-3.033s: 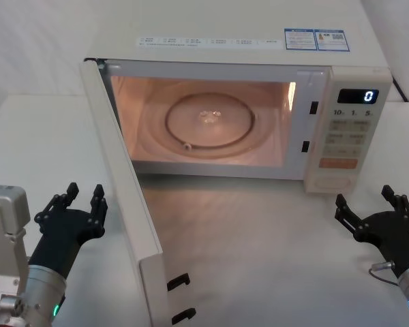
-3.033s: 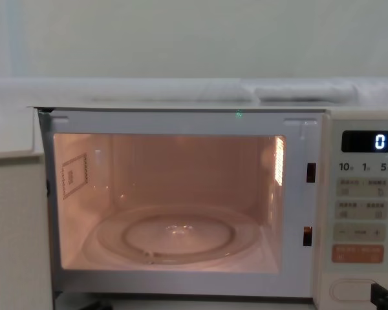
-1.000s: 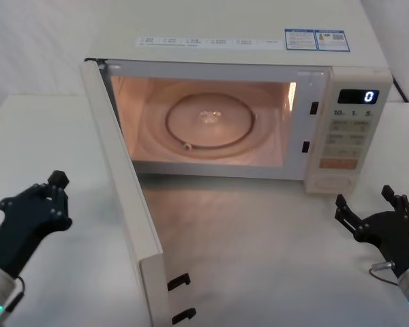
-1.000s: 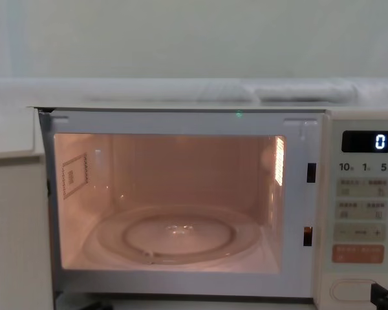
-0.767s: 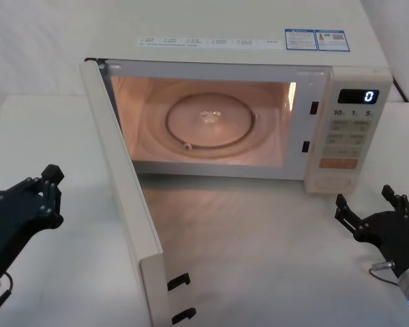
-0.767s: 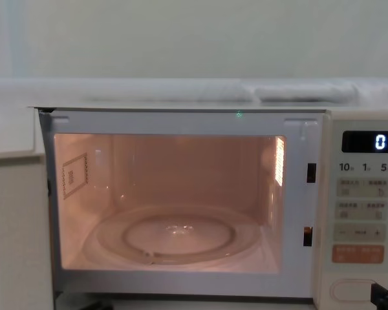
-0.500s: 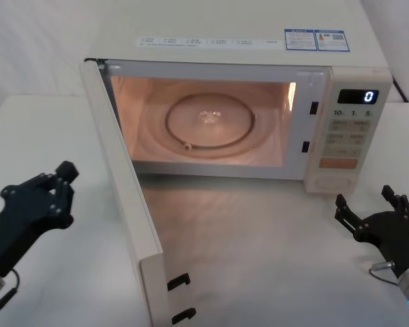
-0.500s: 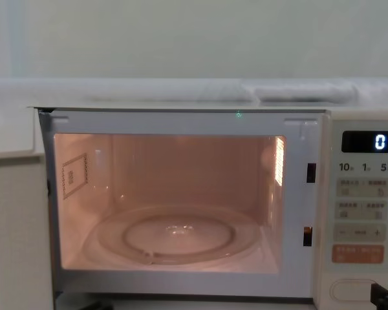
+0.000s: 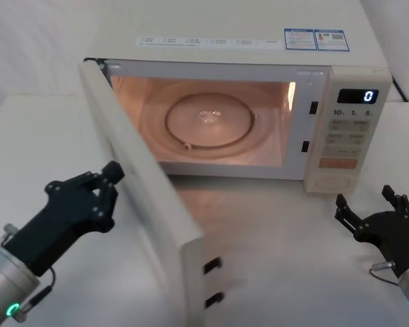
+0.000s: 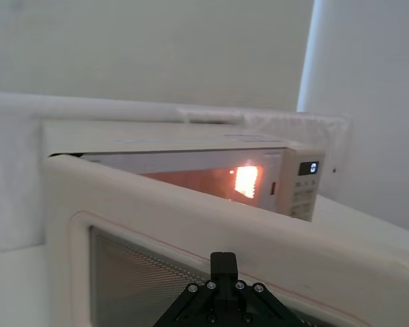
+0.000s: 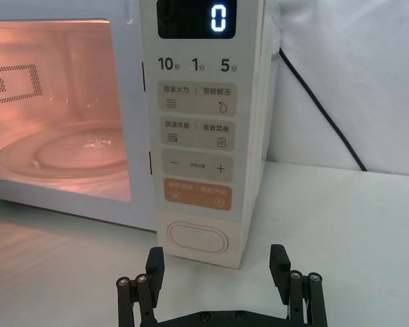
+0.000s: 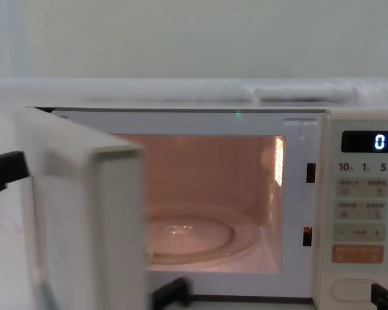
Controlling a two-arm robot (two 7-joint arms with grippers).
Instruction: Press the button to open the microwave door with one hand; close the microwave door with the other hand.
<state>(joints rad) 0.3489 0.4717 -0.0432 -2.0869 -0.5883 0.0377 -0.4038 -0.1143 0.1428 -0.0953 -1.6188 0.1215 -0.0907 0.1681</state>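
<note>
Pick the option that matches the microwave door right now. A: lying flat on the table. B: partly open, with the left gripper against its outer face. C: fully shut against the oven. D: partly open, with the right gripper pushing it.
B: the microwave door stands at an angle from the lit oven, and the left gripper is at its outer face, while the right gripper waits apart near the control panel.

Lab test bench, bare white table [image 9: 34,136], plain white backdrop [image 12: 181,39]

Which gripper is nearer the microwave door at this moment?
Left. The left gripper is up against the outer face of the half-open door. The right gripper sits apart on the table before the control panel, fingers open.
</note>
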